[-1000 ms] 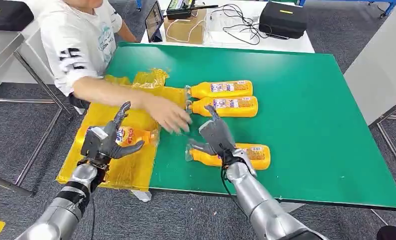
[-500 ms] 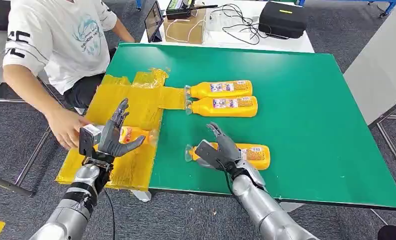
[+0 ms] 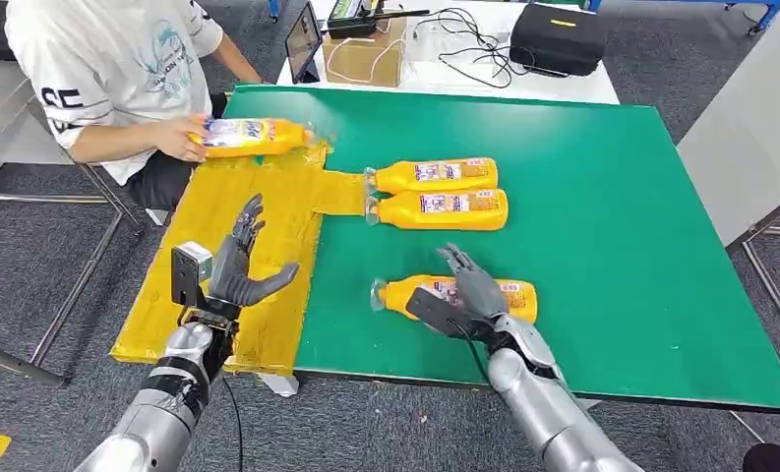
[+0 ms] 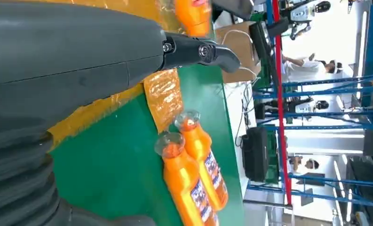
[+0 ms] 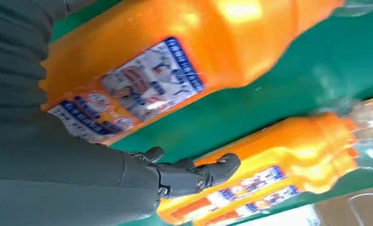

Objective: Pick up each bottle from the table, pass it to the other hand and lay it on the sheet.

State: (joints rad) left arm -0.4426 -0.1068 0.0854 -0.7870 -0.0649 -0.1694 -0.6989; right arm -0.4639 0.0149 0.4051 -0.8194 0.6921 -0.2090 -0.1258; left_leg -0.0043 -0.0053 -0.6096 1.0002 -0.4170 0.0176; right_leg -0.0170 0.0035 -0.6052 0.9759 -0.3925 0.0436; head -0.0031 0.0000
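Lying on its side near the front edge of the green table (image 3: pixel 602 197), the nearest orange bottle (image 3: pixel 420 293) is covered by the right hand (image 3: pixel 464 300), whose fingers are draped over its labelled middle; whether it is actually gripped cannot be told from the head view. In the right wrist view that bottle (image 5: pixel 175 61) is seen just beyond the dark fingers (image 5: pixel 198 174), which are not closed around it (a strip of green table shows between them and the bottle). The left hand (image 3: pixel 236 275) is held above the yellow sheet (image 3: pixel 218 216) with fingers spread apart and nothing in it. Two more bottles (image 3: pixel 435 175) (image 3: pixel 445 208) lie side by side, touching, farther back on the table, their caps at the sheet's edge; the same pair (image 4: pixel 194 183) is seen in the left wrist view beyond the left hand's fingertip (image 4: pixel 217 52). A fourth bottle (image 3: pixel 253 136) is held by a person's hand (image 3: pixel 181 136) over the far end of the sheet.
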